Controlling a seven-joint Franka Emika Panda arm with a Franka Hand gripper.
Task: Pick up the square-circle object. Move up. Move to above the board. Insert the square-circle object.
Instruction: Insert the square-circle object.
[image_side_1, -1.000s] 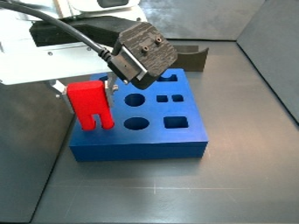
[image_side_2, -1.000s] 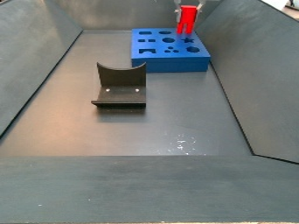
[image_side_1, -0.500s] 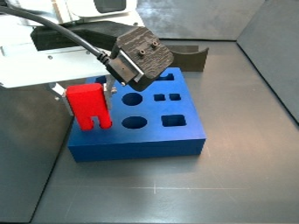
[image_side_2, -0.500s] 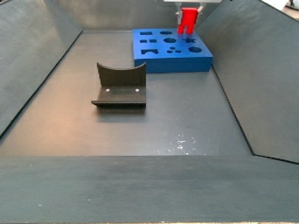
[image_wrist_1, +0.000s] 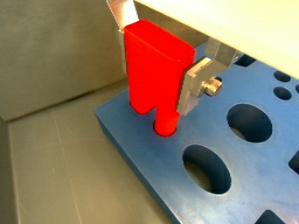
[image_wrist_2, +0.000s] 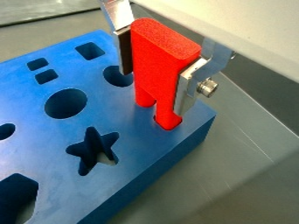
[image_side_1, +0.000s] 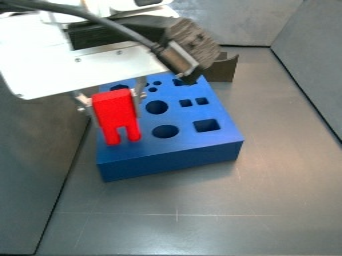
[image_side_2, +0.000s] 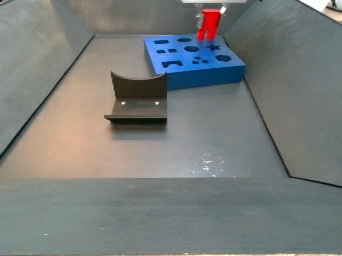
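The claw (image_wrist_1: 160, 70) is closed on the square-circle object (image_wrist_1: 155, 70), its two flat silver fingers (image_wrist_1: 198, 80) pressing the upper block of the red peg from opposite sides; both wrist views show this grip, and the same clamp appears again with the claw (image_wrist_2: 162, 66) around the square-circle object (image_wrist_2: 158, 66). The peg stands upright, and its narrower round lower part reaches down to the top face of the board (image_wrist_1: 222, 166) near one corner; whether that tip is already inside a hole or only touching the surface of the slab cannot be told. In a wrist view the board (image_wrist_2: 59, 131) shows a star cut-out, round holes and small square holes around the peg. In a side view the square-circle object (image_side_1: 115, 114) sits left of centre in the frame, at the left corner of the board (image_side_1: 174, 150), with the white arm body filling the upper left and the claw (image_side_1: 115, 97) just over the peg. In a side view from the far end, the square-circle object (image_side_2: 210, 24) is at the upper middle of the frame over the board (image_side_2: 194, 62), while the dark grey curved holder (image_side_2: 136, 97) stands well apart on the surface (image_side_2: 174, 150), left of centre.
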